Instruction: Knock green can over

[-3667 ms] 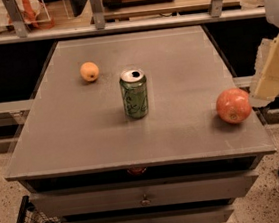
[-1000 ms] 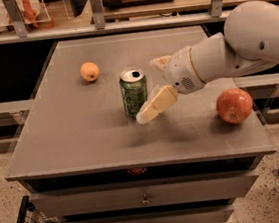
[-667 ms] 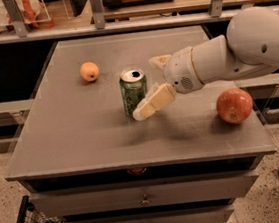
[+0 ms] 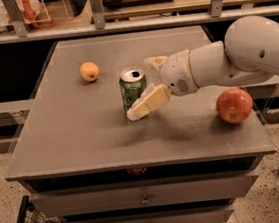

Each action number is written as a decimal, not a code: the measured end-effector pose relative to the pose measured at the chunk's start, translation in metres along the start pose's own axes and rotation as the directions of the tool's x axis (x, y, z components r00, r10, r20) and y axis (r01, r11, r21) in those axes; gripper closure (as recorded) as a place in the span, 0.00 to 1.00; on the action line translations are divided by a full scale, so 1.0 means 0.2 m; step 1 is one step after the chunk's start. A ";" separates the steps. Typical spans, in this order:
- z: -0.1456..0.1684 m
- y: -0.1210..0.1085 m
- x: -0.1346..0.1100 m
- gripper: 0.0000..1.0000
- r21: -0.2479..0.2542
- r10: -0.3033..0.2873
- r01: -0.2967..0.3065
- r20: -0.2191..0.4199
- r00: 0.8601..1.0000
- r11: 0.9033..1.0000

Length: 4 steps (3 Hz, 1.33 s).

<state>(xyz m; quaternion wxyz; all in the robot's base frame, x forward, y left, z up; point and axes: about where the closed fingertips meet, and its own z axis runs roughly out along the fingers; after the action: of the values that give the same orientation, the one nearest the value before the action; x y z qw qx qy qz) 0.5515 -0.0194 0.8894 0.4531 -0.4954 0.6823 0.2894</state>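
Note:
The green can (image 4: 132, 86) stands upright near the middle of the grey table (image 4: 82, 140), its silver top and opening showing. My gripper (image 4: 142, 89) comes in from the right on a white arm (image 4: 224, 63) and is open, right against the can's right side. The near finger (image 4: 147, 103) lies across the front of the can's lower right part. The far finger (image 4: 155, 61) sits behind and to the right of the can's top.
A small orange fruit (image 4: 89, 71) lies at the back left of the table. A red apple (image 4: 234, 105) lies near the right edge. A shelf with rails (image 4: 119, 20) runs behind the table, and drawers (image 4: 144, 198) sit below its front edge.
The arm came in from the right edge to the can. Over the last second the gripper slid a little further left, so the near finger now overlaps the can's base. The can still stands.

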 end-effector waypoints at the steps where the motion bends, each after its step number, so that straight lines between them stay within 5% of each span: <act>1: 0.02 0.01 0.00 0.00 -0.015 0.010 -0.009 0.040 0.999 1.000; 4: -0.02 0.00 -0.06 0.64 -0.013 -0.014 0.015 0.078 0.997 1.000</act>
<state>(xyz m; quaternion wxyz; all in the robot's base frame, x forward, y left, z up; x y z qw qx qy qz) 0.5513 -0.0179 0.9031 0.4781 -0.4917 0.6587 0.3096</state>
